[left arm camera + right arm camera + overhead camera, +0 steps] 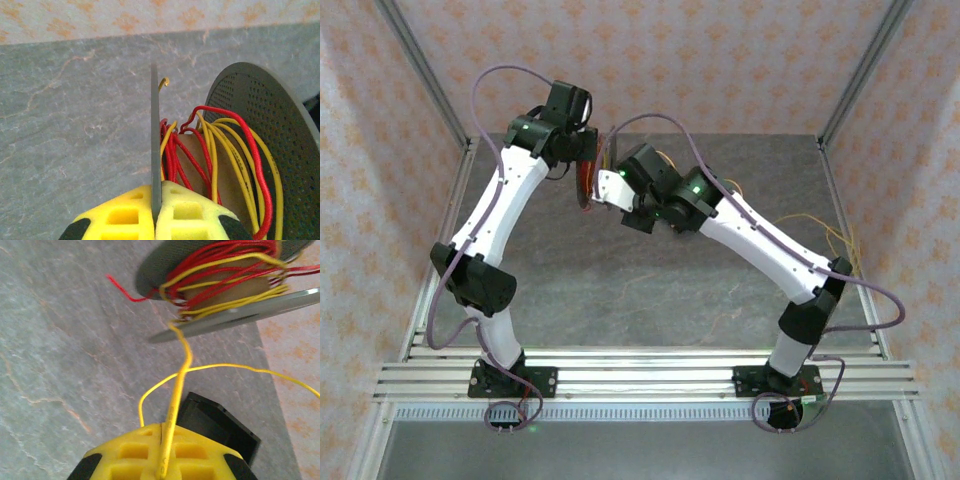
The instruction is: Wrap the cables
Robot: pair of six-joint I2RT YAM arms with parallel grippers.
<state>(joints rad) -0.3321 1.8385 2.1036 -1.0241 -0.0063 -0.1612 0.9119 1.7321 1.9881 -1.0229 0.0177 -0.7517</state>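
Right hand [162,432] pinching cables [174,405], left hand [156,200] gripping spool [260,100]

A: Background?
B: Grey marbled table [620,290], peach patterned walls [720,60], aluminium rails [640,372] at near edge.
A: Anything else?
B: Spool [260,115]: perforated grey flanges, tan core, over the table's far half.

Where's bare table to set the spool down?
Free: the grey stone-look tabletop between the arm bases, and its far right corner. Crowded: centre back, where left gripper and right gripper meet at the grey perforated spool; right edge, strewn with loose thin yellow cables.
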